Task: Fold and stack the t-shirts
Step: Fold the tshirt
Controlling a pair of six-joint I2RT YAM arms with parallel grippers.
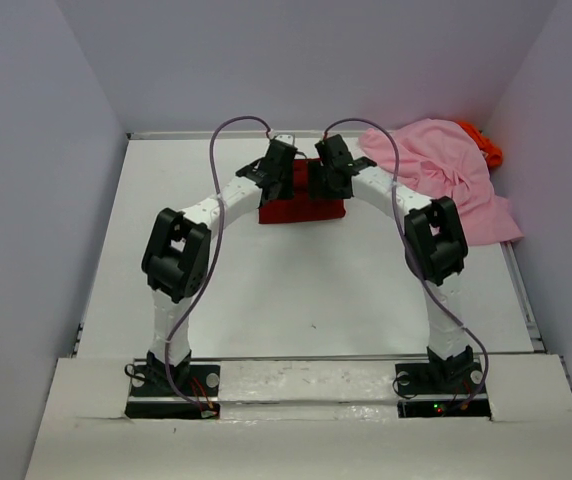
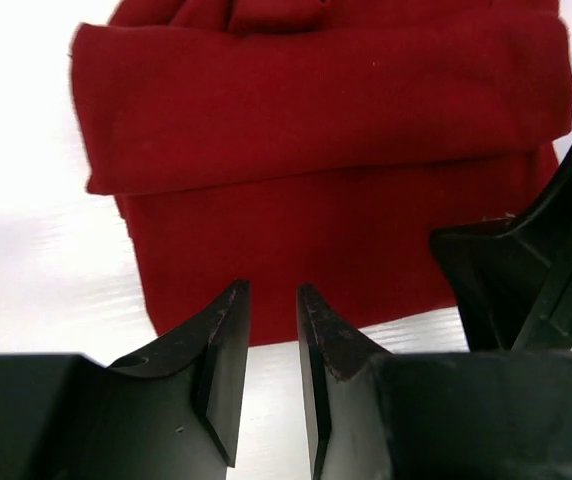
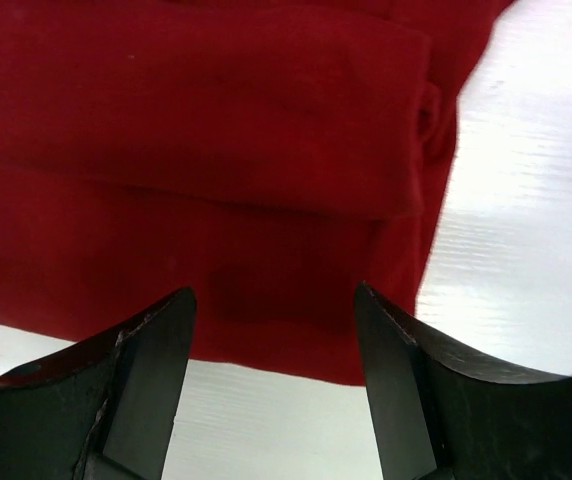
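Observation:
A dark red t-shirt point(image 1: 301, 208) lies folded into a small rectangle at the back middle of the table. Both grippers hover over it side by side. In the left wrist view my left gripper point(image 2: 271, 290) stands open by a narrow gap just above the shirt's point(image 2: 326, 150) near edge, holding nothing. My right gripper point(image 3: 276, 295) is wide open over the same shirt point(image 3: 196, 150), with bare table between its fingers. A light pink t-shirt point(image 1: 446, 175) lies crumpled at the back right, with a bright orange one point(image 1: 486, 148) mostly hidden behind it.
The right gripper's black body point(image 2: 536, 250) shows close at the right of the left wrist view. Grey walls close in the white table point(image 1: 266, 290) on three sides. The pink shirt hangs over the table's right edge.

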